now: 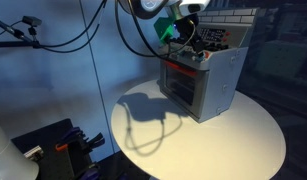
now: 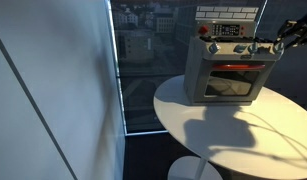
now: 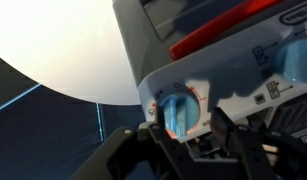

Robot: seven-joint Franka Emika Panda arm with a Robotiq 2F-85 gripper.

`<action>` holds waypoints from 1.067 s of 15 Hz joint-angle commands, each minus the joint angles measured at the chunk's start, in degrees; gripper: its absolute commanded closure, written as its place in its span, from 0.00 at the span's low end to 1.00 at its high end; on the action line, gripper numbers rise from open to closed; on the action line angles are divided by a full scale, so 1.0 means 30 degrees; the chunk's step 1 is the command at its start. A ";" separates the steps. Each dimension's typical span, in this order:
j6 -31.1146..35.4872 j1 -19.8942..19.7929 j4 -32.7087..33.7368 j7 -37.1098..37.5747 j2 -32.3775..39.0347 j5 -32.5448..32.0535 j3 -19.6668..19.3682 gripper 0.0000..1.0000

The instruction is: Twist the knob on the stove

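The stove [image 1: 208, 85] is a small grey toy oven with a red-handled glass door, standing on a round white table [image 1: 233, 140]. It shows in both exterior views, and the view from the front [image 2: 228, 70] also shows its row of pale blue knobs and brick-patterned back panel. My gripper [image 1: 181, 38] is at the stove's upper front edge, at the right end of the knob row [image 2: 277, 43]. In the wrist view a pale blue knob [image 3: 178, 108] sits between my two black fingers [image 3: 188, 120]. The fingers straddle it with a small gap on the right side.
The table edge [image 2: 223, 145] curves round the stove, with bare surface in front. A tall window [image 2: 143, 50] lies behind and beside the table. Dark equipment [image 1: 53, 145] sits low beside the table. Cables [image 1: 53, 35] hang overhead.
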 commanded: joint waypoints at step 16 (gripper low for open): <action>-0.0155 -0.0076 0.0587 -0.0456 0.0177 0.0169 -0.0243 0.94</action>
